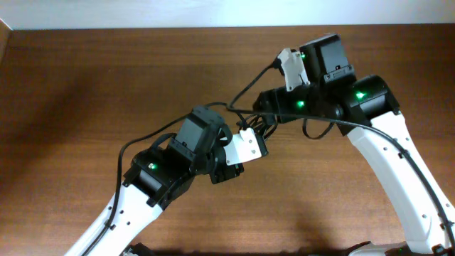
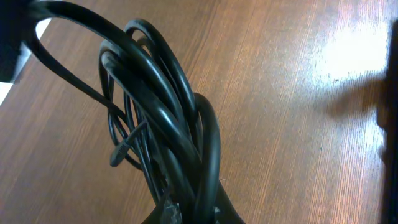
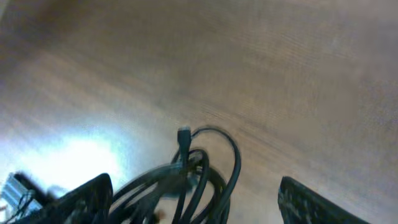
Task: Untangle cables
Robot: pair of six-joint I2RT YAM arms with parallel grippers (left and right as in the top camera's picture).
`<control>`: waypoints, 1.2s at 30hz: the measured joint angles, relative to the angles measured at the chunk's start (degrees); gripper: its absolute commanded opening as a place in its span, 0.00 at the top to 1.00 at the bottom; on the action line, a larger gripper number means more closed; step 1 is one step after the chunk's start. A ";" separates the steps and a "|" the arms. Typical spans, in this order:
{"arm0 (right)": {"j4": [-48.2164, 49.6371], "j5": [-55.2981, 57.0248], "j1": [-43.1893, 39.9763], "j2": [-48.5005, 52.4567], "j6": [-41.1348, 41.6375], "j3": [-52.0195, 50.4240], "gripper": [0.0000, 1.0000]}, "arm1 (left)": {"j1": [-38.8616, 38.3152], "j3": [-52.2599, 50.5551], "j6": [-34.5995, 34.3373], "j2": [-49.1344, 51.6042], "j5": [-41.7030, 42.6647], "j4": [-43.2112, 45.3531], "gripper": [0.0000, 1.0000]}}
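Note:
The cables (image 2: 168,124) are a bundle of thin black cords in several loops, lifted above the wooden table. My left gripper (image 2: 199,214) is shut on the lower end of the bundle. In the overhead view the bundle (image 1: 260,129) hangs between the two gripper heads at the table's middle, mostly hidden by them. My left gripper (image 1: 254,141) comes in from the lower left and my right gripper (image 1: 269,114) from the upper right. In the right wrist view my right gripper (image 3: 199,208) is open, its fingers on either side of the cable loops (image 3: 214,171). A small plug (image 3: 184,134) sticks up.
The brown wooden table (image 1: 85,85) spreads around both arms. Thicker black arm cables run along the left arm (image 1: 135,142) and the right arm (image 1: 370,129). The table's back edge meets a pale wall (image 1: 213,14).

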 measured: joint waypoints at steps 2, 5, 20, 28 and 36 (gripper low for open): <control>-3.78 -0.57 1.14 0.00 -0.04 0.02 0.39 | 0.00 0.00 0.02 0.00 0.00 0.00 1.00; -4.33 -0.83 1.22 0.00 -0.02 0.02 0.87 | 0.00 0.00 0.00 0.00 0.00 0.00 1.00; -4.28 16.09 -8.68 0.00 4.26 0.02 0.96 | -0.02 0.15 -1.07 -0.15 -6.88 -8.63 1.00; -7.80 2.60 -18.93 0.00 -5.31 0.07 0.83 | 0.04 0.04 -8.66 -0.15 -20.26 4.33 1.00; -6.12 -0.79 -12.50 0.00 -16.02 0.07 0.25 | -0.02 0.04 -3.37 -0.15 9.14 2.14 1.00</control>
